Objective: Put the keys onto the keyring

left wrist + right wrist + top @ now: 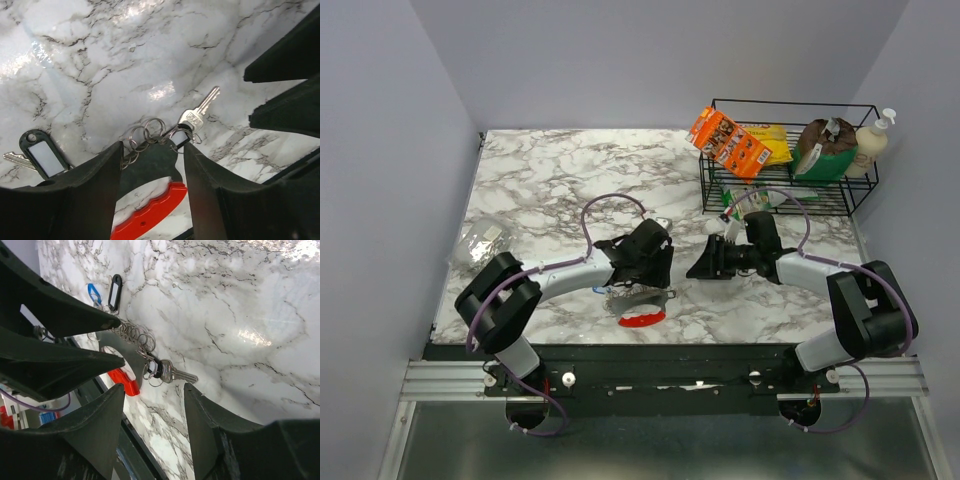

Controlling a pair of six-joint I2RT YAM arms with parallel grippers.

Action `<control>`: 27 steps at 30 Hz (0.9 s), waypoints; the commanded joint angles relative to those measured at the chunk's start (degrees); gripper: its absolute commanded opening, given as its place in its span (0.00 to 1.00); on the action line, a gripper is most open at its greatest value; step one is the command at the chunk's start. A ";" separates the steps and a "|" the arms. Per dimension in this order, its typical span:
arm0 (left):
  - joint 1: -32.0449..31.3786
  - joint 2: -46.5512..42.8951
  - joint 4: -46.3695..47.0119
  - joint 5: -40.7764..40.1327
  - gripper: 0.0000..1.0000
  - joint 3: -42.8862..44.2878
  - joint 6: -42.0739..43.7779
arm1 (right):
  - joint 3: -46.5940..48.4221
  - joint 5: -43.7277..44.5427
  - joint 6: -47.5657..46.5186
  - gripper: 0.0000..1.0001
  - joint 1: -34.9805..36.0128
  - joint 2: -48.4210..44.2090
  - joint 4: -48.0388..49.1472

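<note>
The keyring (145, 132) is seen lying on the bench (150, 50) directly beneath the released left pincer (152, 147), its long axis stretched toward 1 silver key (200, 112); the right pincer (154, 386), likewise released and empty, is found farther off.

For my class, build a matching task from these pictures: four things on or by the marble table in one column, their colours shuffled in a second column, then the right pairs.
Things
1. key
2. key tag
3. curved plastic piece
4. snack packet

Colours
A. orange
B. black with a pale window
C. silver
D. red

Pairs: 1-C, 2-B, 3-D, 4-A
</note>
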 commanded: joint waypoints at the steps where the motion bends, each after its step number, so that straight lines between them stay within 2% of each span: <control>1: 0.12 -3.80 6.44 5.10 0.58 -1.78 3.80 | -0.40 0.88 -0.95 0.60 -0.03 -1.71 -1.39; 6: 0.12 -1.88 7.17 10.55 0.55 -0.56 9.59 | -1.28 -0.09 0.37 0.60 -0.03 -1.45 -0.34; 14: 0.12 0.77 2.33 9.68 0.47 2.43 17.76 | -3.22 0.26 1.78 0.60 -0.20 -2.50 0.81; 23: 0.12 3.40 3.65 13.55 0.36 3.49 19.53 | -3.48 0.44 1.78 0.60 -0.12 -2.85 0.81; 27: 0.12 4.28 3.91 13.81 0.34 3.49 19.71 | -3.66 0.44 1.69 0.60 -0.12 -2.94 0.81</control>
